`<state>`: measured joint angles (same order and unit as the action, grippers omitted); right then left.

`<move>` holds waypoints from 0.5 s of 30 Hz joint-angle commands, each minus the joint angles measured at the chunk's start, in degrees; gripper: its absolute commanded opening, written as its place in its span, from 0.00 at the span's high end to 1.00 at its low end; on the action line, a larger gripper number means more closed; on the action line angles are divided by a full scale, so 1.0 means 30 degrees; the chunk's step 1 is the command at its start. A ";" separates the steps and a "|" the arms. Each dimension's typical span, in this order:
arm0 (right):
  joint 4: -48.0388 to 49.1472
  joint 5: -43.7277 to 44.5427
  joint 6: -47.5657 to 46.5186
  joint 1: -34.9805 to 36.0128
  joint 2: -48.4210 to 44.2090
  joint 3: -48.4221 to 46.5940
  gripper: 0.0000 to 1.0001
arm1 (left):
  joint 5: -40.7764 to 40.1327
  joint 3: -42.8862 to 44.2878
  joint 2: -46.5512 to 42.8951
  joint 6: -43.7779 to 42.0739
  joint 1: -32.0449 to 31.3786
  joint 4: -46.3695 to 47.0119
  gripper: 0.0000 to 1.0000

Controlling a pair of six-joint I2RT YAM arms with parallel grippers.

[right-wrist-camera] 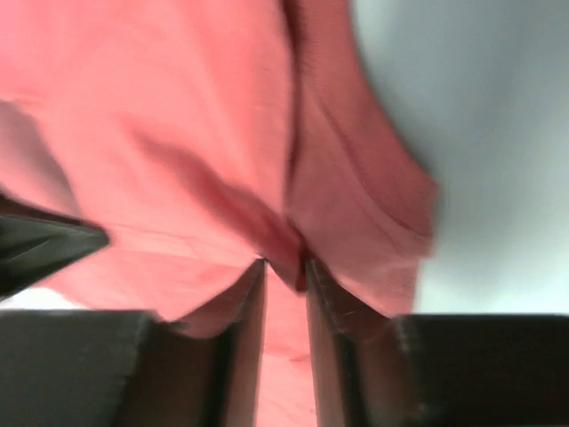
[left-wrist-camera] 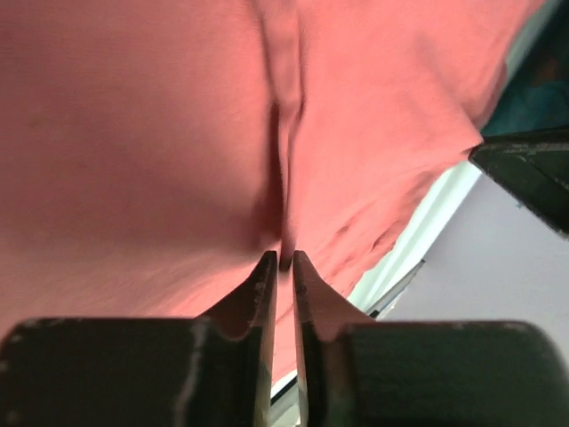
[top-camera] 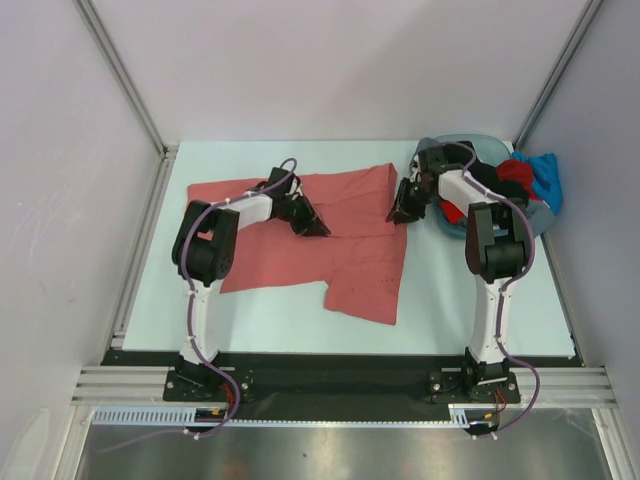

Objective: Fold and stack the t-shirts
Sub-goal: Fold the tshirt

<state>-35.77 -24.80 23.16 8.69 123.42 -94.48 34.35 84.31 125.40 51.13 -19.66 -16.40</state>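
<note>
A salmon-red t-shirt (top-camera: 330,250) lies spread on the pale table. My left gripper (top-camera: 312,226) sits at the shirt's middle, shut on a pinched fold of it, seen in the left wrist view (left-wrist-camera: 283,260). My right gripper (top-camera: 402,214) is at the shirt's right edge, opening around a bunched ridge of the same cloth, seen in the right wrist view (right-wrist-camera: 286,264). More t-shirts, bright red (top-camera: 515,176), blue (top-camera: 545,178) and black (top-camera: 487,180), are heaped in the basin at the back right.
The grey-blue plastic basin (top-camera: 452,225) stands at the table's back right, close behind my right arm. Metal frame posts (top-camera: 120,70) and white walls enclose the table. The table's near edge (top-camera: 340,352) runs in front of the arm bases.
</note>
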 commanded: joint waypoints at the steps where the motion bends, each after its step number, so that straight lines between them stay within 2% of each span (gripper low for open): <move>1: -0.1642 0.4243 -0.1769 0.0879 -0.0355 -0.1319 0.64 | -0.0812 0.1716 -0.0082 -0.1807 0.0225 -0.2847 0.82; 2: -0.1554 0.5702 -0.2033 0.1057 -0.0734 -0.1813 0.56 | -0.1337 0.1720 -0.0489 -0.2477 0.0312 -0.3606 0.73; 4: -0.1145 0.6417 -0.2911 0.1409 -0.0768 -0.2576 0.55 | -0.1662 0.1546 -0.1192 -0.3213 0.0372 -0.3935 0.70; 8: -0.0589 0.8874 -0.3120 0.2258 -0.0096 -0.4861 0.53 | -0.3271 0.0550 -0.3330 -0.5349 0.1217 -0.4756 0.52; 12: 0.1019 1.0079 -0.2769 0.2465 0.1716 -0.7026 0.52 | -0.5085 -0.0300 -0.4973 -0.6292 0.2916 -0.4757 0.48; 15: 0.1754 1.0639 -0.2447 0.2524 0.2979 -0.8406 0.55 | -0.5502 -0.0477 -0.5181 -0.6235 0.4703 -0.4349 0.51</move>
<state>-33.91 1.76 15.77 16.56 127.61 -116.03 22.61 83.68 113.12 35.62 -11.14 -30.02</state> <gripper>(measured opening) 0.461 0.502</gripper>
